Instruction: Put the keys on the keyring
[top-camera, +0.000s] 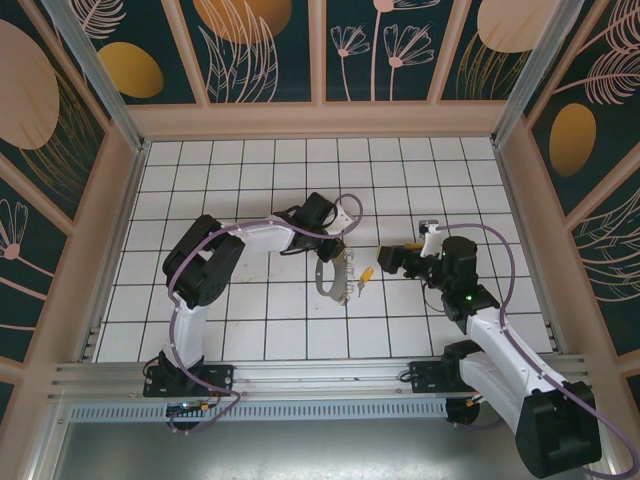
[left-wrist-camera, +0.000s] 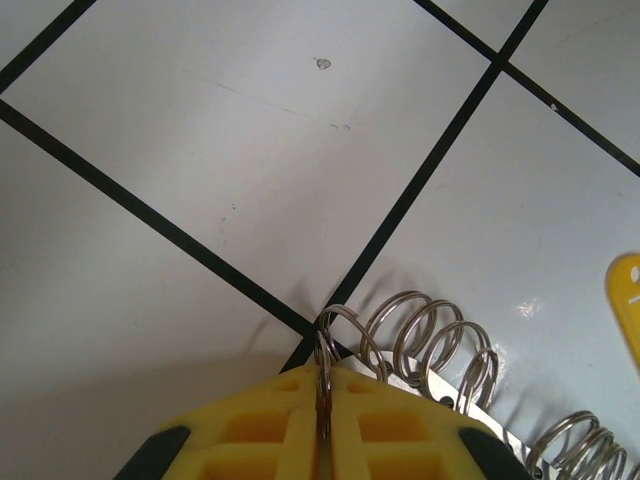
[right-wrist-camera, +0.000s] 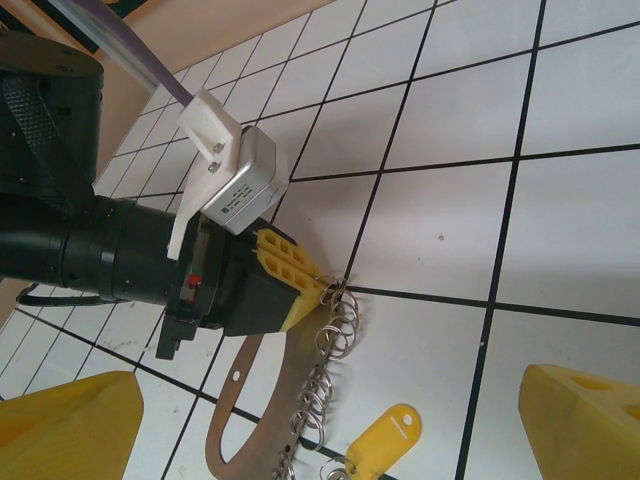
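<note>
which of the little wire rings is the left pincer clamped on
The end ring of the row, at the tile-line crossing. It is pinched upright in the shut left pincer, while the other rings lie free beside it.

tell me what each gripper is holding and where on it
The left gripper pinches the keyring by the end loop of its wire coil. The right gripper is open, holding nothing.
</note>
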